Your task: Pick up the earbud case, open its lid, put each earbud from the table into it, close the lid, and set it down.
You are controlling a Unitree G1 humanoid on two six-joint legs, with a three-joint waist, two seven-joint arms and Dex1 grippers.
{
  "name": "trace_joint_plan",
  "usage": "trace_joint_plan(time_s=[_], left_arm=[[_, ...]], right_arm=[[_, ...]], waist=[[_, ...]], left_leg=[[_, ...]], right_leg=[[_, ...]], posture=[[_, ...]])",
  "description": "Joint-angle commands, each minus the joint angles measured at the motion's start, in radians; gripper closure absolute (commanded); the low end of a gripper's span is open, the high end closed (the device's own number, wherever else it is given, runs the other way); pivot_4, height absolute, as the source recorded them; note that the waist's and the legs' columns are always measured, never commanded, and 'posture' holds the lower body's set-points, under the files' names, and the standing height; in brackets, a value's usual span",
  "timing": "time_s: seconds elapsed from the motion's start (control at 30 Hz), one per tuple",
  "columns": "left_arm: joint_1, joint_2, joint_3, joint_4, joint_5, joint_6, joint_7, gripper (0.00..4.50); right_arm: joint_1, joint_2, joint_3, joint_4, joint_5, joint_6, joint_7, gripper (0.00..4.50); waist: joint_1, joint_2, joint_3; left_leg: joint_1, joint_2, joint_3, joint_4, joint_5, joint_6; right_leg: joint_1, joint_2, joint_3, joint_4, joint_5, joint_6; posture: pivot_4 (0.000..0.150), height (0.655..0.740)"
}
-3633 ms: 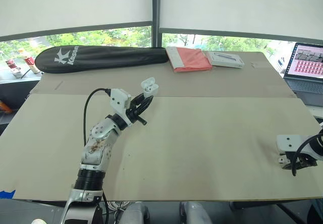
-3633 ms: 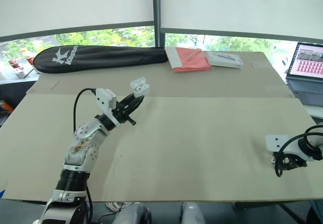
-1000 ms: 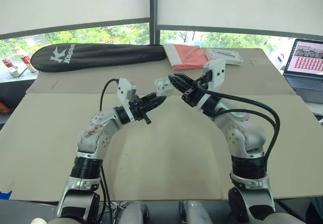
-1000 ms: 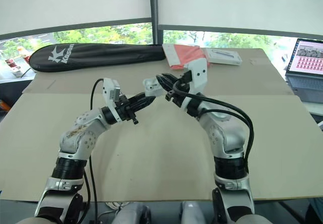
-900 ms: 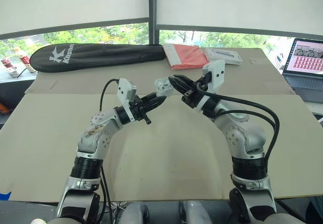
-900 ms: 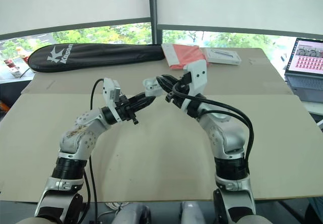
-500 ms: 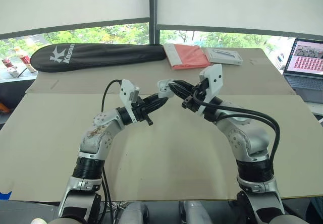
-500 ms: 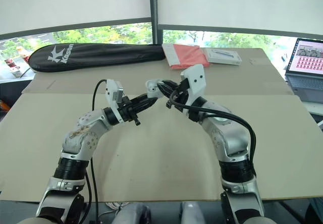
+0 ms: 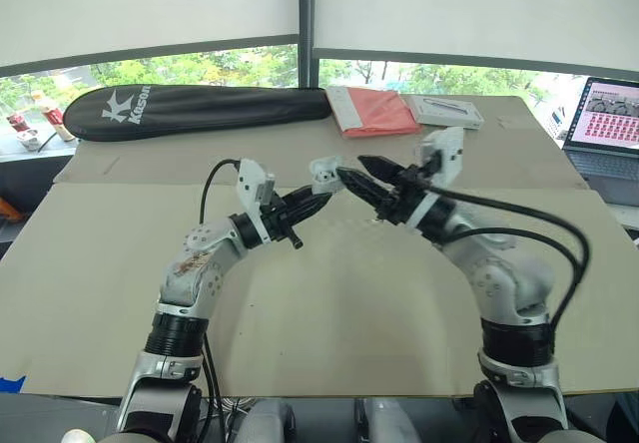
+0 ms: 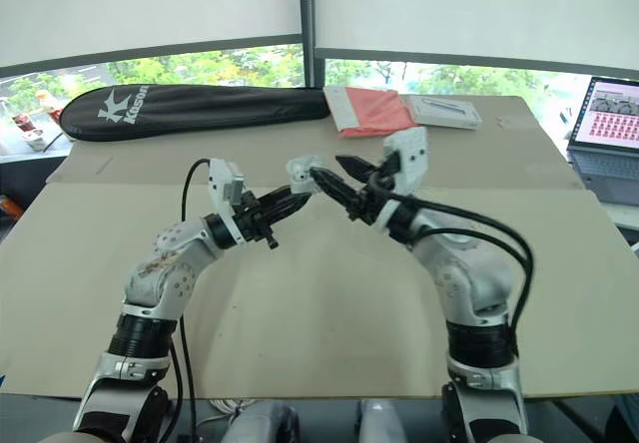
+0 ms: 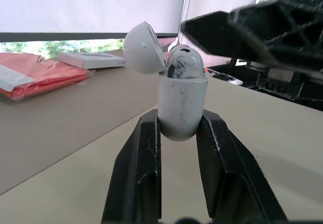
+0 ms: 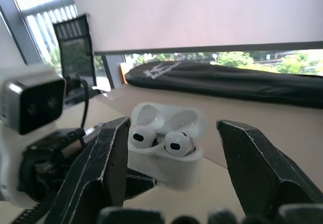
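The white earbud case (image 9: 324,171) hangs above the middle of the table with its lid (image 11: 144,48) swung open. My left gripper (image 9: 316,197) is shut on the case body (image 11: 181,108) from below. Two white earbuds (image 12: 143,136) (image 12: 177,142) sit in the case's sockets. My right gripper (image 9: 356,172) is open just to the right of the case, and its fingers (image 12: 108,158) point towards the case without touching it.
A long black racket bag (image 9: 190,111) lies along the far edge of the table. Beside it are a red pouch (image 9: 371,113) and a white box (image 9: 446,113). A laptop (image 9: 609,124) stands at the far right, and small bottles (image 9: 50,119) at the far left.
My right wrist has swung out to the right and its fingers have spread wider beside the case. The left gripper keeps the open case nearly still.
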Motion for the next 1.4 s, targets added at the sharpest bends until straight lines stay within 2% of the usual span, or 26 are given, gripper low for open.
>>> trace_joint_plan(time_s=[0.03,0.1,0.13,0.2,0.27,0.4,0.43,0.63,0.87,1.1,1.27,1.4], left_arm=[[0.005,0.018,0.004,-0.048,-0.003,-0.022,-0.019,4.0],[0.003,0.028,-0.007,-0.061,-0.014,-0.004,-0.039,4.0],[-0.003,0.036,-0.017,-0.073,-0.024,0.013,-0.055,4.0],[-0.017,0.066,-0.047,-0.092,-0.026,0.034,-0.11,4.0],[-0.028,0.089,-0.066,-0.093,-0.016,0.039,-0.145,4.0],[-0.045,0.114,-0.091,-0.087,0.006,0.032,-0.179,4.0],[-0.047,0.117,-0.103,-0.088,0.02,0.017,-0.187,4.0],[-0.051,0.12,-0.142,-0.076,0.07,-0.016,-0.197,4.0],[-0.054,0.107,-0.131,-0.061,0.082,-0.021,-0.183,4.0],[-0.043,0.097,-0.114,-0.07,0.022,0.087,-0.181,4.0],[-0.044,0.089,-0.069,-0.066,-0.061,0.268,-0.121,4.0],[-0.043,0.081,-0.036,-0.058,-0.14,0.449,-0.071,4.0]], right_arm=[[0.013,-0.058,-0.115,-0.048,0.155,0.101,0.0,1.45],[0.011,-0.085,-0.128,-0.011,0.165,0.126,-0.015,1.45],[0.006,-0.101,-0.115,0.026,0.131,0.122,-0.026,1.68],[-0.028,-0.126,-0.08,0.136,0.062,0.116,-0.046,2.21],[-0.063,-0.147,-0.049,0.225,0.019,0.109,-0.044,2.95],[-0.124,-0.161,0.018,0.329,-0.032,0.056,0.051,4.34],[-0.145,-0.15,0.031,0.338,-0.026,0.059,0.071,4.47],[-0.199,-0.1,0.064,0.272,0.093,0.186,0.169,4.47],[-0.143,-0.15,0.098,0.128,0.156,0.276,0.214,4.47],[-0.092,-0.153,0.042,0.092,0.087,0.143,0.145,4.47],[-0.057,-0.196,-0.013,0.13,-0.006,0.001,0.121,4.47],[0.028,-0.306,0.015,0.099,-0.057,-0.089,0.253,3.21]], waist=[[0.0,0.0,0.0],[0.0,0.0,0.0],[-0.001,0.0,0.0],[-0.005,0.0,0.0],[-0.007,0.0,0.0],[-0.009,0.0,0.0],[-0.008,0.0,0.0],[-0.006,0.0,0.0],[0.006,0.0,0.0],[0.003,0.0,0.0],[0.002,0.0,0.0],[0.006,0.0,0.0]], left_leg=[[0.0,0.0,0.0,0.0,0.0,0.0],[0.0,0.0,0.0,0.0,0.0,0.0],[0.0,0.0,0.0,0.0,0.0,0.0],[0.001,0.0,0.0,0.0,0.0,0.0],[0.001,0.0,0.001,0.0,0.0,0.0],[0.0,0.0,0.001,-0.001,0.0,0.0],[0.0,0.0,0.001,-0.001,0.0,0.0],[-0.001,0.0,0.001,-0.001,0.0,0.0],[-0.002,0.0,0.001,-0.001,-0.001,0.002],[-0.001,0.0,0.001,0.0,-0.001,0.002],[0.0,0.0,0.001,0.0,0.0,0.0],[-0.001,0.0,0.001,0.0,0.0,0.001]], right_leg=[[0.0,0.0,0.0,0.0,0.0,0.0],[0.0,0.0,0.0,0.0,0.0,0.0],[0.0,0.0,0.0,0.0,0.0,0.0],[0.0,0.0,0.0,0.0,0.0,0.0],[0.0,0.0,0.001,0.0,0.0,-0.001],[-0.002,0.001,0.002,0.0,-0.001,-0.001],[-0.002,0.001,0.002,0.0,-0.001,-0.001],[-0.001,0.001,0.002,0.0,-0.001,-0.001],[-0.001,0.0,0.001,0.0,-0.001,-0.001],[-0.001,0.0,0.001,0.0,-0.001,0.0],[-0.001,0.0,0.001,0.0,-0.001,0.0],[-0.001,0.0,0.001,0.0,-0.001,0.0]], posture=[[0.15,0.74],[0.15,0.74],[0.15,0.74],[0.15,0.74],[0.15,0.74],[0.15,0.74],[0.15,0.74],[0.15,0.74],[0.15,0.74],[0.15,0.74],[0.15,0.74],[0.15,0.74]])
